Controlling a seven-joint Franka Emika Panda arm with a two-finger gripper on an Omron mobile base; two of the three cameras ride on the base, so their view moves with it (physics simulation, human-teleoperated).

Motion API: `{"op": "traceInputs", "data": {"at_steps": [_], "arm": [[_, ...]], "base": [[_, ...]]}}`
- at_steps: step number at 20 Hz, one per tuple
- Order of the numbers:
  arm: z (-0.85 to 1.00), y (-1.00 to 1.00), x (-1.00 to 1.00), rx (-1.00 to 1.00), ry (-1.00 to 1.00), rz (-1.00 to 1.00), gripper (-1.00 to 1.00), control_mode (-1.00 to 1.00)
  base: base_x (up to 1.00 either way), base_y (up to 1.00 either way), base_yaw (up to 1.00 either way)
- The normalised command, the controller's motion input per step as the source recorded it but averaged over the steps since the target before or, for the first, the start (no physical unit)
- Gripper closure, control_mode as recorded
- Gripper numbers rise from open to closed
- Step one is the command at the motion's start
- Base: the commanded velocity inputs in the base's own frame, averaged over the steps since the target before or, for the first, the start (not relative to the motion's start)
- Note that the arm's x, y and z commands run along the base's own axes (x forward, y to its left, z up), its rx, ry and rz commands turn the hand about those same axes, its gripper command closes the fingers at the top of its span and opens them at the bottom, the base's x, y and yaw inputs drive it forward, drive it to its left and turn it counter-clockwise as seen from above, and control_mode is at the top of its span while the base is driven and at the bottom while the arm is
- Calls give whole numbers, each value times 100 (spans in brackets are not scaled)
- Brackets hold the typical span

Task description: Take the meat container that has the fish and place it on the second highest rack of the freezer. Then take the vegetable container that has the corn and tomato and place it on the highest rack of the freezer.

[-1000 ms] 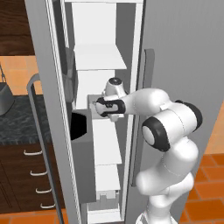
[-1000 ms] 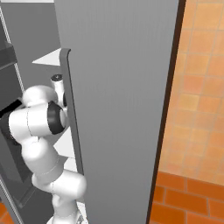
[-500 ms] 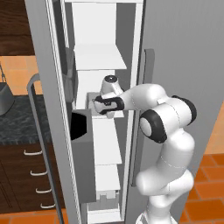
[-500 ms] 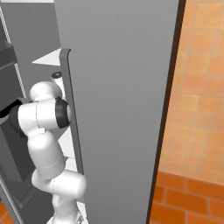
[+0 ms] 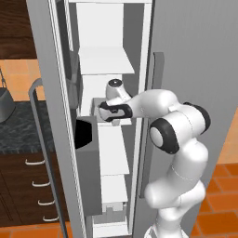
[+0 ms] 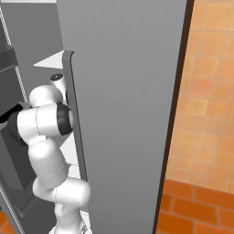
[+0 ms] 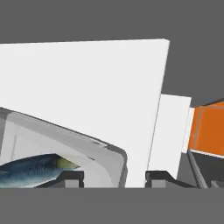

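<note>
The freezer (image 5: 100, 28) stands open with white shelves inside. My arm reaches in at the second shelf from the top (image 5: 116, 122). The grey meat container (image 7: 105, 153) rests there, with the silvery fish (image 7: 30, 170) lying inside it. My gripper (image 7: 114, 178) stands open, its fingertips (image 7: 72, 177) either side of the tub's near corner wall with gaps to it. From the left base camera the gripper (image 5: 101, 112) sits right at the tub (image 5: 95, 103). The vegetable container, the corn and the tomato are out of view.
The open freezer door with its long bar handle (image 5: 42, 139) and a dark door bin (image 5: 86, 135) stands close on the left. The other grey door (image 6: 128, 91) walls off the right. Dark wood drawers (image 5: 23, 186) and a hanging pot (image 5: 4, 104) are further left.
The jaws have spread apart and let go of the tub's wall. The hand has edged slightly deeper over the shelf; the tub stays on it.
</note>
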Motion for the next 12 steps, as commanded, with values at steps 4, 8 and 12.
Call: {"op": "traceInputs", "data": {"at_steps": [4, 8, 12], "arm": [[16, 0, -42, 1, -22, 0, -100, -100], [49, 0, -94, 2, -32, 2, -100, -100], [99, -23, -100, 4, -13, 0, -100, -100]], "base": [[0, 0, 0], [0, 0, 0], [0, 0, 0]]}}
